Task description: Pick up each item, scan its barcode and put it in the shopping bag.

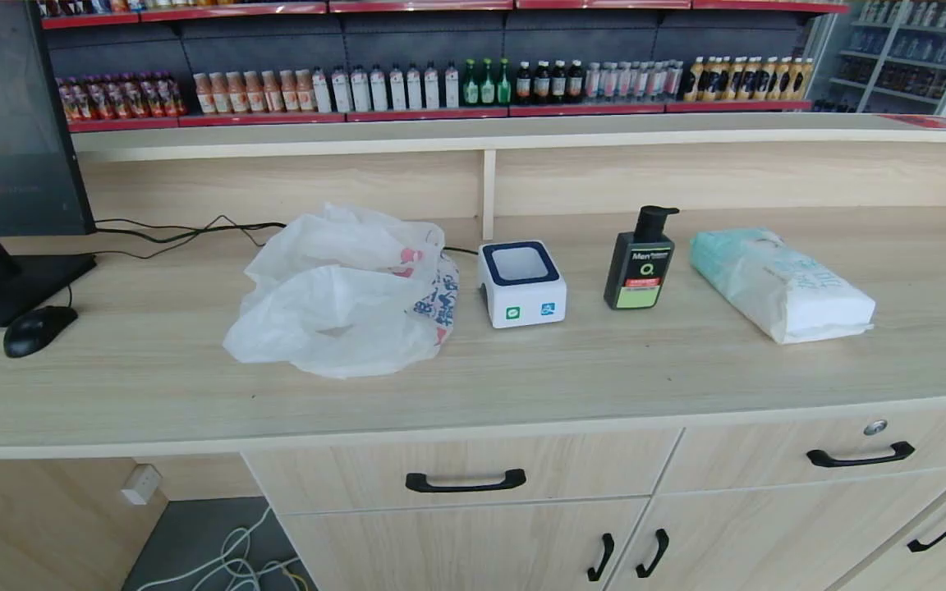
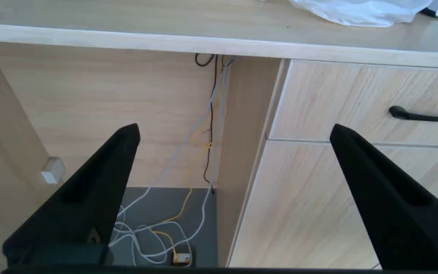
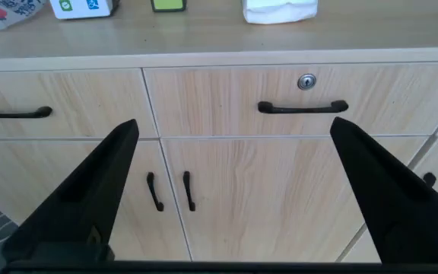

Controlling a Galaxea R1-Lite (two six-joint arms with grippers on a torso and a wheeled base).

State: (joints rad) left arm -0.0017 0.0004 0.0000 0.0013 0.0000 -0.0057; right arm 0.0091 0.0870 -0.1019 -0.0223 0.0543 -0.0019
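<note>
Black fingers (image 2: 101,190) of the left pincer (image 2: 234,131) sit closest to its wrist camera. They are spread wide apart and hold nothing. This pincer hangs in front of the bench (image 1: 604,369), facing an open gap under it where loose cables (image 2: 204,152) hang down; how far they run is hidden. The right pincer (image 3: 234,125) is also spread wide and holds nothing. It faces a drawer front with a round lock (image 3: 306,81) and a black handle (image 3: 303,107).

From both wrist cameras the things on the bench are cut off by the frame edge. Just a fold of the shopping bag (image 2: 356,9) and a corner of the scanner show from the left one. From the right one come the feet of the scanner (image 3: 82,7), the pump bottle (image 3: 168,4) and the tissue pack (image 3: 278,9).

Seen from the head, the white shopping bag (image 1: 342,295) lies crumpled on the bench. Its folds hide the mouth, and I cannot tell whether anything is inside. The white scanner (image 1: 521,283) stands just beside it, and its cord disappears behind the bag. The dark pump bottle (image 1: 640,263) stands upright near the scanner, on the side away from the bag. The tissue pack (image 1: 777,283) lies flat beyond the bottle, apart from it.

At the far left a monitor (image 1: 5,123) is cut off by the frame, with a black mouse (image 1: 36,328) by its foot. Shelves of bottles (image 1: 440,86) stand behind, too small to tell apart.
</note>
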